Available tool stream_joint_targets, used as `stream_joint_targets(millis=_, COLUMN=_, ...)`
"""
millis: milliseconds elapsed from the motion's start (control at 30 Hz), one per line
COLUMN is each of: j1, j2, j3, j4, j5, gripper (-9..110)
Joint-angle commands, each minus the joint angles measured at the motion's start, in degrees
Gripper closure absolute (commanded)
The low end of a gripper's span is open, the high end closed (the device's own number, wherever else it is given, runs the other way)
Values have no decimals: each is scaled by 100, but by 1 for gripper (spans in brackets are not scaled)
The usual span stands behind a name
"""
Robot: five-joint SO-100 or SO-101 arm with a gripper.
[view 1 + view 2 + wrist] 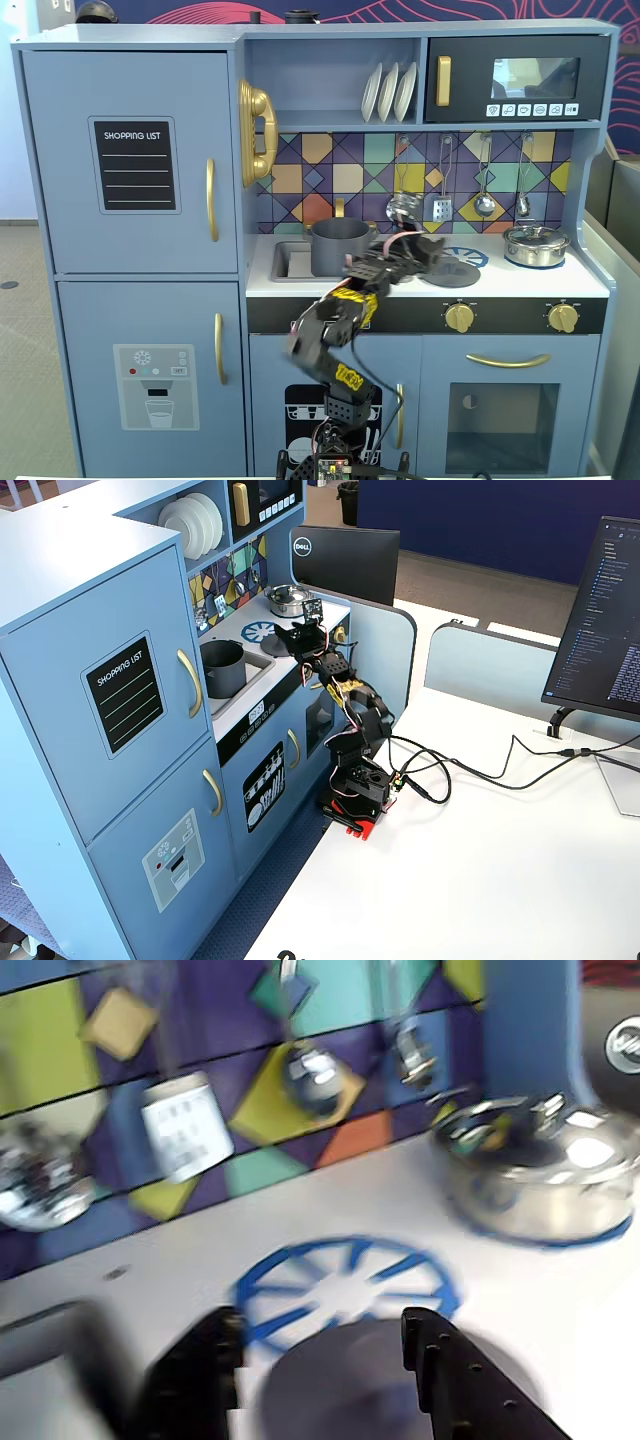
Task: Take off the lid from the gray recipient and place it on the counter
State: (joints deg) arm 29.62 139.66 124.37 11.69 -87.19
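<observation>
The gray recipient (340, 246) stands uncovered at the left of the counter (500, 287), in the sink; it also shows in a fixed view (222, 668). The dark-gray lid (455, 272) lies flat on the counter, partly over the blue burner (470, 256). My gripper (438, 252) is just left of and above the lid. In the wrist view my gripper (320, 1332) is open and holds nothing; the blurred lid (350, 1392) lies below, between the jaws, in front of the burner (345, 1285).
A shiny silver pot (536, 245) with its own lid stands at the counter's right end and shows in the wrist view (540, 1175). Utensils (485, 203) hang on the tiled back wall. The recessed sink (288, 262) holds the gray pot.
</observation>
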Motion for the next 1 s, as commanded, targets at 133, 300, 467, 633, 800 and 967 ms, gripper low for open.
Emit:
stream_joint_targets(millis=133, j1=-1503, j2=2320, j3=492, j4=3375, j5=123, gripper=101)
stream_joint_targets(millis=300, j1=-2364, j2=3067, j3=1415, j4=4641, j5=-299, gripper=102)
stream_joint_targets(millis=467, j1=-2839, j2=3647, j3=3208, j4=4623, j5=-167, gripper=102)
stream_joint_targets(millis=633, j1=-3305, j2=4113, j3=4588, j4=4772, j5=44, gripper=102)
stream_joint_targets(millis=800, j1=-3384, j2=4184, j3=4755, j4=5968, j5=62, gripper=102)
stream_joint_targets(millis=967, j1=-3226, j2=4236, j3=4755, j4=6715, j5=185, gripper=102)
